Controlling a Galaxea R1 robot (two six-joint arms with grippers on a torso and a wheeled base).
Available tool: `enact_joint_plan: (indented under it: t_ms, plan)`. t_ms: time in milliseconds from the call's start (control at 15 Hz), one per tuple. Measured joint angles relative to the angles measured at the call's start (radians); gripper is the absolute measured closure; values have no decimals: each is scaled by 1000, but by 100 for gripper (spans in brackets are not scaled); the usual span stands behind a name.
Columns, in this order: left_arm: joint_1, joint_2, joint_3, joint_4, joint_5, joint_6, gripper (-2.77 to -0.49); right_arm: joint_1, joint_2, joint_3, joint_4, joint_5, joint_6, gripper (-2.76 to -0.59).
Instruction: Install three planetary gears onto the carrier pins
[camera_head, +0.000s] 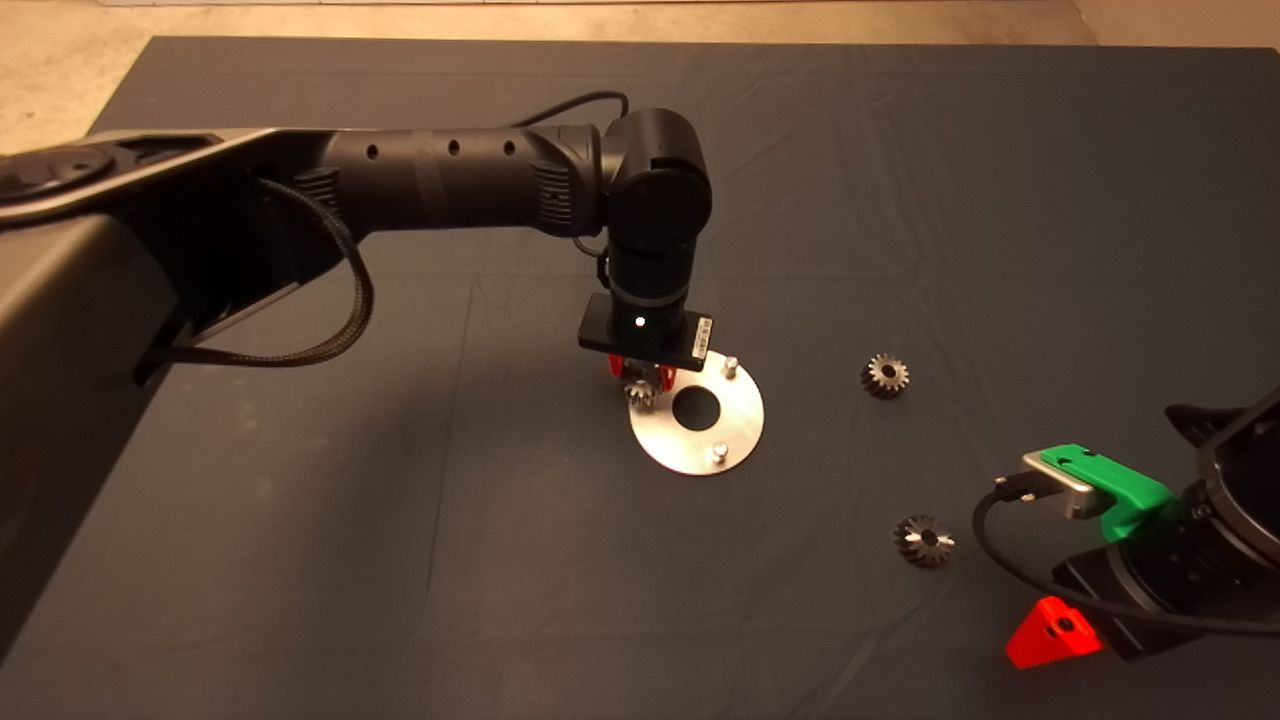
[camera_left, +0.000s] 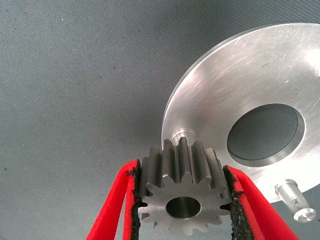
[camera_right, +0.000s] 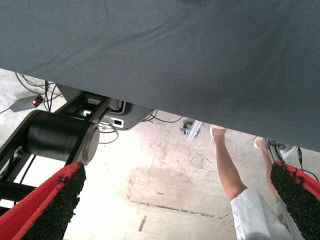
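The left gripper (camera_left: 182, 200) clamps one planetary gear (camera_left: 182, 192) between its pads directly over the carrier disc's (camera_head: 740, 425) left-edge pin (camera_left: 181, 135), two further gears (camera_head: 884, 376) (camera_head: 923, 540) lying on the mat well off toward the parked right gripper (camera_right: 175, 200), its fingers spread apart.

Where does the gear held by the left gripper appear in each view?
Head view: held gear under the left gripper, at the disc's left edge.
Left wrist view: gear between the red fingers, by a pin.
Right wrist view: not in it.
Shared landmark: the disc.
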Motion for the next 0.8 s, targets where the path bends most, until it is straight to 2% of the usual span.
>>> enact_joint_plan:
  t_ms: [800]
  plan:
    - [-1, 0, 0, 0, 0, 0, -91, 0, 0, 0, 0, 0, 0, -275]
